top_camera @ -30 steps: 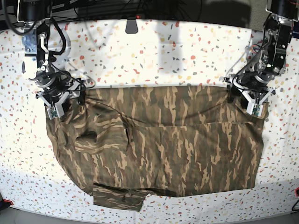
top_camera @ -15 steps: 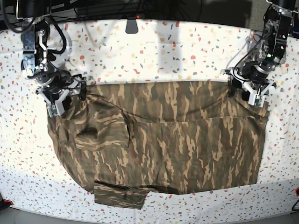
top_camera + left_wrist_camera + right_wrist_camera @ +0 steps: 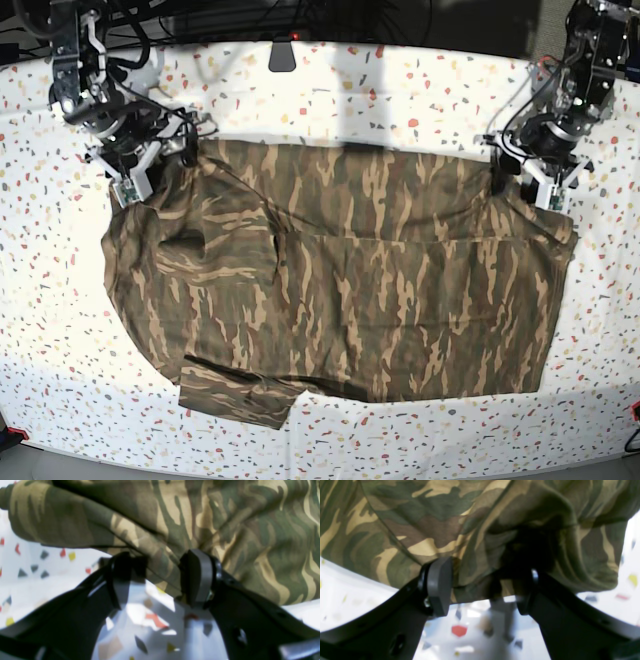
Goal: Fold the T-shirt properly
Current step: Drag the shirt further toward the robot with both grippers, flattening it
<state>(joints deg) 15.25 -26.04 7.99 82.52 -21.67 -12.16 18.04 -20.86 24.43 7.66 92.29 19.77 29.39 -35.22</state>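
Soft, limp T-shirt (image 3: 340,280); left pincer (image 3: 540,178) and right pincer (image 3: 132,170) each pinch bunched cloth at the 12 o'clock edge corners.

My arms (image 3: 85,60): black metal, looped black cables. Fingers (image 3: 439,586): black, grey pads, small screw at 7 o'clock.

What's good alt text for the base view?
A camouflage T-shirt lies spread on a speckled white table. The left gripper and right gripper each grip a far corner of it.
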